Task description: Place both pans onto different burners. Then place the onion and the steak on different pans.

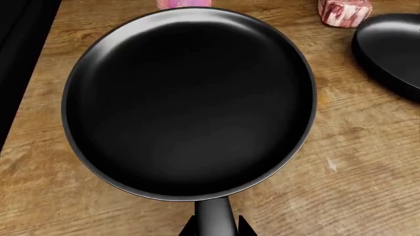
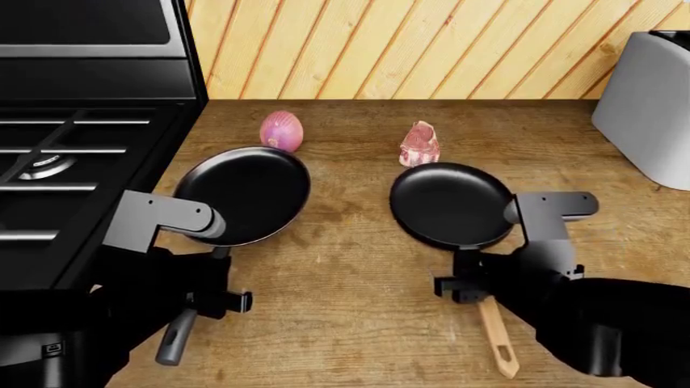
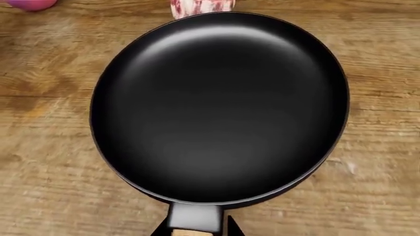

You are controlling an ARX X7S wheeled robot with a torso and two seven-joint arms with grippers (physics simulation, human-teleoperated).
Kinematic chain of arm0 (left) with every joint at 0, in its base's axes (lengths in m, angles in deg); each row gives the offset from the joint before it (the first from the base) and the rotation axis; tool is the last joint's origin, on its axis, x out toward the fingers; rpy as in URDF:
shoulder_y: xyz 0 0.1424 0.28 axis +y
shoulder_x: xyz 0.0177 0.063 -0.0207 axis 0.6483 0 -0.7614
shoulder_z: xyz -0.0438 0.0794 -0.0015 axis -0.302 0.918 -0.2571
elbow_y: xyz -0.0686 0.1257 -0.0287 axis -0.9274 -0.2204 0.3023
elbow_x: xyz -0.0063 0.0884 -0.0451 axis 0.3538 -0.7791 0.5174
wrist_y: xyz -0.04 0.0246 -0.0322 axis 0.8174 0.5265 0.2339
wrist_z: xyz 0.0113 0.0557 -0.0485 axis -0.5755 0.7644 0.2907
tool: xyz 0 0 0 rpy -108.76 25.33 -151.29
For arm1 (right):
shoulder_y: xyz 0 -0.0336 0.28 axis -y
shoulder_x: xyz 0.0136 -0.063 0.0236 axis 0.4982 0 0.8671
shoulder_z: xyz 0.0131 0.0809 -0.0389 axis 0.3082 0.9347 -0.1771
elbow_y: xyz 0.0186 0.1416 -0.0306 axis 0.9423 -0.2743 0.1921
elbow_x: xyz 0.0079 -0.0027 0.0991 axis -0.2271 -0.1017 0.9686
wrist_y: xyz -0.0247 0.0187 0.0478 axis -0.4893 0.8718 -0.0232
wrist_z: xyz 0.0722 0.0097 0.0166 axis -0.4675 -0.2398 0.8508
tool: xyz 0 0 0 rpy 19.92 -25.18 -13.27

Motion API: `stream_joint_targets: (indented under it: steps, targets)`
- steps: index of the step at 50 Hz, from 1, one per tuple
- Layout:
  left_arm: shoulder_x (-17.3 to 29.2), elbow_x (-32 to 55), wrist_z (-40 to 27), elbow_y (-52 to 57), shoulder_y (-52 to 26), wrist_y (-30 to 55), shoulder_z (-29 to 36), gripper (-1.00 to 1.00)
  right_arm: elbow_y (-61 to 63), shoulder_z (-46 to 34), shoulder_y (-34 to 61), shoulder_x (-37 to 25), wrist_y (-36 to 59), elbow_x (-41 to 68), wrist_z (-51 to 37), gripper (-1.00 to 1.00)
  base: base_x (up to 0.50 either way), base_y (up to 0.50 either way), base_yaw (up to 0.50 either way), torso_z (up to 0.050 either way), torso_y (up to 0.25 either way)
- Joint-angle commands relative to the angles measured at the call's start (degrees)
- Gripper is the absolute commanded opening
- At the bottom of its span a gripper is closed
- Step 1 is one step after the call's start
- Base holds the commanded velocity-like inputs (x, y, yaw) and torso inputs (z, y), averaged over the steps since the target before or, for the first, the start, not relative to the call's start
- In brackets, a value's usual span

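While the wooden-handled pan is lying on the wooden worktop (image 2: pixel 345 323) on the right, the grey-handled pan (image 2: pixel 244 194) is held up above it on the left, beside the stove (image 2: pixel 65 162). The onion (image 2: pixel 281 130) and steak (image 2: pixel 419 144) are resting just beyond them. The left gripper (image 1: pixel 213 231) and right gripper (image 3: pixel 194 230) are straddling the handles; the left is clenching, but whether the right is cannot be told.
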Motion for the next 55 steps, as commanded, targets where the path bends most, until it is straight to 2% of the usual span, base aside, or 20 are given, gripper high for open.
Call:
stream_joint_targets:
  steps: [1, 33, 55]
  targets:
    - [0.2, -2.1, -0.4, 0.5, -1.4, -1.0, -1.6, -1.0, 2.9, 2.0, 1.4, -1.5, 1.8, 6.5, -5.0, -1.0, 0.0, 0.0, 0.0, 0.0, 0.0]
    - [0.0, -2.1, -0.7, 1.1, -2.8, -1.6, -0.7, -1.0, 11.3, 7.9, 2.3, -7.9, -1.4, 24.5, -17.8, -1.0, 0.0, 0.0, 0.0, 0.002, 0.004]
    - [-0.5, -2.3, -0.4, 0.2, -5.6, -1.5, 0.2, -1.0, 12.7, 8.9, 1.8, -8.5, -3.6, 25.9, -18.3, -1.0, 0.0, 0.0, 0.0, 0.001, 0.004]
